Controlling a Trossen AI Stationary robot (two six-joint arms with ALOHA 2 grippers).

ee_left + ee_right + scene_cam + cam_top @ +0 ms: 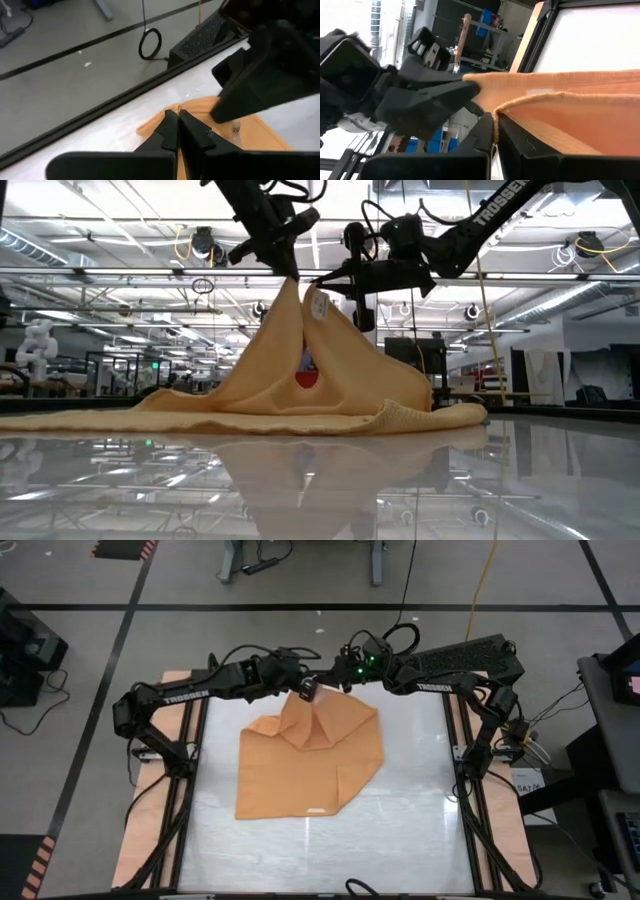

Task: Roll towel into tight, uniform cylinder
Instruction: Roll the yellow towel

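At the far edge of the table: both dark arms meet over the cloth, and up it goes!
Towel: a plain orange-tan soft cloth towel (312, 755) lies mostly flat on the glossy white table (420, 820), its far side pulled up into a tent.
Left gripper: the left gripper (176, 118) has its fingers pressed together on a pinch of the towel's raised far edge, high above the table.
Right gripper: the right gripper (494, 121) is clamped on the hem just beside it, jaws together with the stitched edge caught between them.
Peaks: the low view shows two lifted points nearly touching, fabric draping down from them in smooth slopes.
Tag: a small white tag (316, 810) sits at the near edge, flat on the table.
Handling, my read: light and thoroughly limp; it sags under its own weight, holds no shape, and will likely slide easily on that shiny top.
Where to grip, my read: at the hem, wider apart toward the two corners, so the edge stays straight for an even roll.
Risk, my read: pinches this close together bunch the middle and the roll would start lopsided.
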